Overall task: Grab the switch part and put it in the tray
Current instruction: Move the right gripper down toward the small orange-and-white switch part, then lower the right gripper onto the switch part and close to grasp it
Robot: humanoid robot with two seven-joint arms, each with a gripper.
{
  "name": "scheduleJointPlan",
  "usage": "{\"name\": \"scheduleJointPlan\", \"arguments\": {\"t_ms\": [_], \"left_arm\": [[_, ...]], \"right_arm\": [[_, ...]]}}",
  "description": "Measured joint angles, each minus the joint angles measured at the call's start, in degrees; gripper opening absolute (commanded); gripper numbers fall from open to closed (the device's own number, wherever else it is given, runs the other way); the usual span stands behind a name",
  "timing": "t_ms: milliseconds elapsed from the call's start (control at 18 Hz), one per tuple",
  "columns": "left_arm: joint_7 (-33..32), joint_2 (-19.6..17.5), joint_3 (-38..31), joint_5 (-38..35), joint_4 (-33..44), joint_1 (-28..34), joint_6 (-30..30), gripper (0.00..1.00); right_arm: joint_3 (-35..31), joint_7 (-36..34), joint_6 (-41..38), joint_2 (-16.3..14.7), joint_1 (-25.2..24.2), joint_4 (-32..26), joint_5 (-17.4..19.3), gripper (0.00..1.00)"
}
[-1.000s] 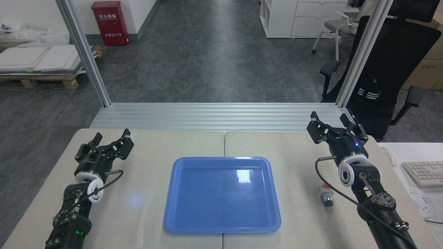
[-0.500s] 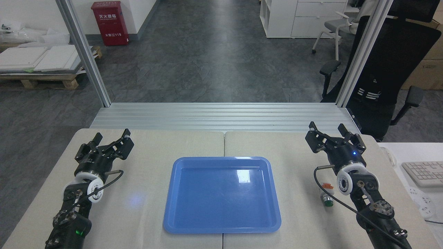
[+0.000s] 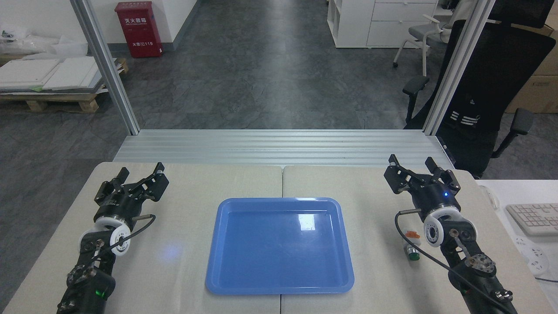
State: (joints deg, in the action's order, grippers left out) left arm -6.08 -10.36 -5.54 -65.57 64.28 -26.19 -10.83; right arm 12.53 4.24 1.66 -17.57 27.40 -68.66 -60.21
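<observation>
Nothing is done yet: the tray is empty, and the switch part lies on the table right of it, partly hidden beside the right arm's wrist. Both the right gripper and left gripper hang spread, holding nothing.

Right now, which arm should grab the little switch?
Probably the right. The switch lies beside the right arm, right of the tray; the right gripper is open. The left gripper is across the tray.
</observation>
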Motion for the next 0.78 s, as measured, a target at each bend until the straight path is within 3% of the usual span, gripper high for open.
{"name": "scheduleJointPlan", "arguments": {"t_ms": [444,778], "left_arm": [[0.0,0.0,0.0,0.0,0.0,0.0,0.0,1.00],[0.0,0.0,0.0,0.0,0.0,0.0,0.0,1.00]], "right_arm": [[0.4,0.5,0.3,-0.2,-0.9,-0.3,-0.1,0.98],[2.4,3.2,4.0,-2.7,-9.6,-0.4,-1.4,0.98]]}}
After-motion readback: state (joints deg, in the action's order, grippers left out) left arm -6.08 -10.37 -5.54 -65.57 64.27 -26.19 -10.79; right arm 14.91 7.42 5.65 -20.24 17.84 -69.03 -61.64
